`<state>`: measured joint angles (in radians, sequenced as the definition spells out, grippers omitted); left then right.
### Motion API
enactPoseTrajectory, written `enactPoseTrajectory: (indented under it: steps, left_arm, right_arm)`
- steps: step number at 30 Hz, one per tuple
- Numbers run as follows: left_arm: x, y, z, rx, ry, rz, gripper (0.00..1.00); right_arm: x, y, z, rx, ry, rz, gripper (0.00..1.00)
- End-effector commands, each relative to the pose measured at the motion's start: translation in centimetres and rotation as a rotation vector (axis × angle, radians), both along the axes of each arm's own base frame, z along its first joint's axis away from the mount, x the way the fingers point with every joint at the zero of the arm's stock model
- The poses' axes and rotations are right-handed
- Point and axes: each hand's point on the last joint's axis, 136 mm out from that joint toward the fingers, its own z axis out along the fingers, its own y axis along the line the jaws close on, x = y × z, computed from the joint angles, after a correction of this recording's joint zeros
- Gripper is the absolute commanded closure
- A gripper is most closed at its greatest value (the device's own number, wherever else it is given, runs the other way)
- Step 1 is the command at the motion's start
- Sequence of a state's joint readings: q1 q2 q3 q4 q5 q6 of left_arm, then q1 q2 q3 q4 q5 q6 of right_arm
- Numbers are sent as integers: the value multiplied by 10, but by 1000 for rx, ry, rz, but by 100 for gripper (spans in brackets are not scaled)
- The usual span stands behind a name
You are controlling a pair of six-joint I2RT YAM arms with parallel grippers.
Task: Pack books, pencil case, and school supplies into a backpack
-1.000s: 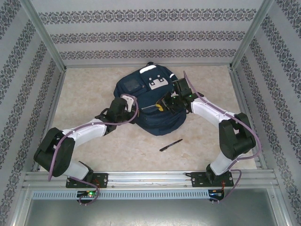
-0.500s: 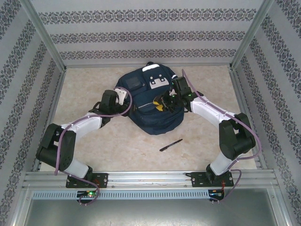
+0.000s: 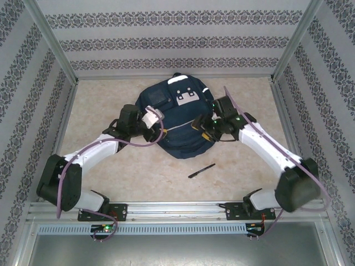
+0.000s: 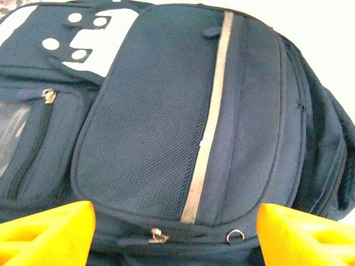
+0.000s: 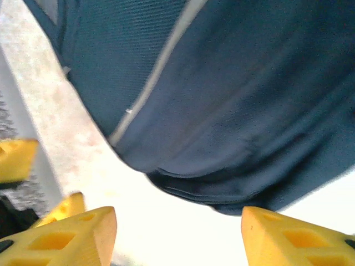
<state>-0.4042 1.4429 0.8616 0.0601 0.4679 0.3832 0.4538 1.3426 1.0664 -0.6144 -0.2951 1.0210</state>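
Note:
The navy backpack (image 3: 176, 113) lies in the middle of the table, its white patches facing up. My left gripper (image 3: 160, 132) is at its near-left edge. In the left wrist view that gripper (image 4: 175, 235) is open, its yellow fingers (image 4: 47, 233) wide apart over the mesh front pocket (image 4: 150, 122), with a zipper pull (image 4: 158, 235) between them. My right gripper (image 3: 201, 131) is at the bag's near-right edge. It (image 5: 177, 235) is open over bare table beside the bag's side (image 5: 233, 111), with nothing held. One black pen (image 3: 201, 170) lies on the table in front of the backpack. The books and the pencil case are out of view.
Patterned walls and metal frame rails (image 3: 55, 50) enclose the table on three sides. Pale tabletop (image 3: 105, 100) stretches to the left and right of the backpack and in front of it around the pen.
Both grippers have gone from shut to open. The right arm has drawn back to the near right of the bag. The left gripper stayed at the bag's near-left edge.

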Motion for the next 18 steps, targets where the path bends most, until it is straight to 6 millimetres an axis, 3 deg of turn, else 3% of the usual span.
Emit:
enactPoseTrajectory:
  steps: [1,3,7,12,16,18]
  left_arm:
    - [7,-19,-10,94,-33,-97,21]
    - [10,-32,-22,158,-43,-150,21]
    - [7,-53,-42,257,-49,-263,20]
    - [0,-66,-62,308,-11,-335,19]
    - [22,-56,-71,362,-6,-212,27]
    - [21,-57,-72,369,10,-222,30]
  right_arm:
    - [-52,-51,-55,-267,133,-45,37]
    - [-76,-53,-73,-225,205,-99,39]
    - [-103,-35,-98,-40,348,-211,42]
    - [-101,-26,-106,-5,398,-261,44]
    - [-99,-14,-121,11,457,-261,46]
    - [-96,-10,-127,9,471,-272,46]
